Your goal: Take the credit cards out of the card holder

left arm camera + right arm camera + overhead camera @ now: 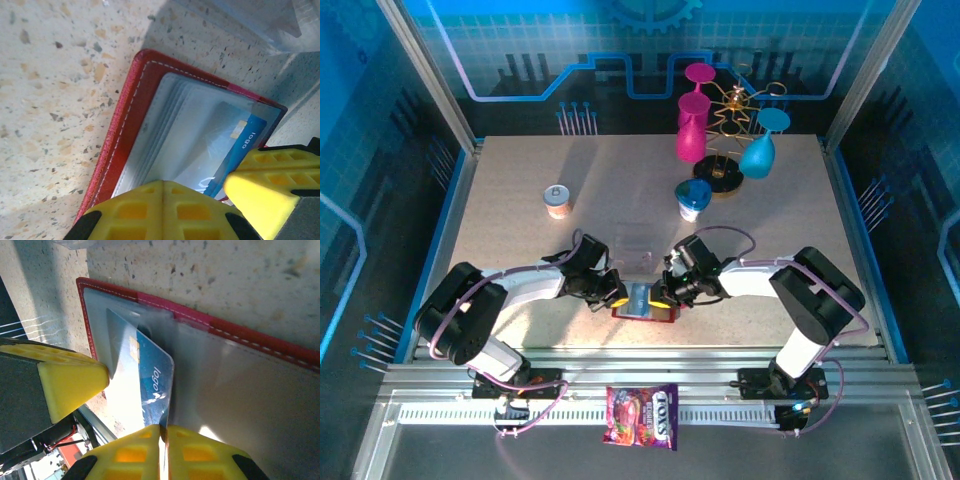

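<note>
The dark red card holder (663,316) lies open near the table's front edge, between both grippers. Its clear inner pockets (185,130) face up, red stitched border (260,337) around them. A dark blue credit card (150,375) with light "logo" print sticks partly out of a pocket, also seen as a blue card (240,150) in the left wrist view. My right gripper (163,429) is shut on this card's edge. My left gripper (164,186) is shut, its fingertips resting on the clear pockets. From above, the left gripper (616,292) and right gripper (665,293) meet over the holder.
A transparent acrylic tray (635,248) sits just behind the holder. Further back stand a small pinkish can (557,201), a blue cup (692,199) and a wire rack (730,130) with pink and teal glasses. A candy bag (642,416) lies on the front rail.
</note>
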`<action>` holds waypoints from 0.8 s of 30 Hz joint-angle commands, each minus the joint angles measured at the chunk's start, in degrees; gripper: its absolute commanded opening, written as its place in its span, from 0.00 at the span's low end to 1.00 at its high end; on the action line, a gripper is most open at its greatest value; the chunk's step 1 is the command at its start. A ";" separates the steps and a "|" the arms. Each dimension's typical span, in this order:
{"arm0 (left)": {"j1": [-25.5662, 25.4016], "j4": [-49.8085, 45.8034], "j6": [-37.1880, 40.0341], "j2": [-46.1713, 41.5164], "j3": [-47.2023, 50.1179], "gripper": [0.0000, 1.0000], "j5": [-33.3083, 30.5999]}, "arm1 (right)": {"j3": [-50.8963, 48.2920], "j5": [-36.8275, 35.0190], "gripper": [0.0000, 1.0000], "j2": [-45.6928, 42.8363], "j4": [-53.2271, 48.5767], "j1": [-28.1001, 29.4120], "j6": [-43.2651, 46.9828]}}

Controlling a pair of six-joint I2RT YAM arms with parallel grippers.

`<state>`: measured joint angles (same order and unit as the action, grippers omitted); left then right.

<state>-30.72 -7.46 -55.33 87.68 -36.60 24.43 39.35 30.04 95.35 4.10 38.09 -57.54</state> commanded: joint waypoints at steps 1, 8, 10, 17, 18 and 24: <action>-0.31 -4.23 0.14 -0.16 0.30 0.07 -2.06 | -0.93 -0.52 0.12 -2.27 -2.73 -1.18 1.43; -0.39 -4.40 -0.04 -0.15 0.21 0.07 -2.11 | -1.71 -0.51 0.12 -4.46 -6.33 -2.97 3.74; -0.43 -4.62 -0.11 -0.18 0.21 0.07 -2.20 | -1.89 -0.51 0.12 -5.07 -7.48 -3.53 4.53; -0.42 -4.77 -0.16 0.20 -0.12 0.07 -2.35 | -2.00 -0.43 0.11 -6.14 -10.53 -4.99 6.54; -0.44 -4.75 -0.19 0.27 -0.21 0.07 -2.41 | -1.91 -0.43 0.11 -6.27 -10.96 -5.14 6.81; -0.44 -4.94 -0.21 0.35 -0.36 0.07 -2.28 | -1.25 -0.45 0.11 -6.67 -12.41 -5.65 7.41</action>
<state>-30.92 -7.70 -55.37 87.66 -36.73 24.27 38.22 30.00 90.08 -5.98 33.12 -51.33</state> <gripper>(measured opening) 0.071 0.115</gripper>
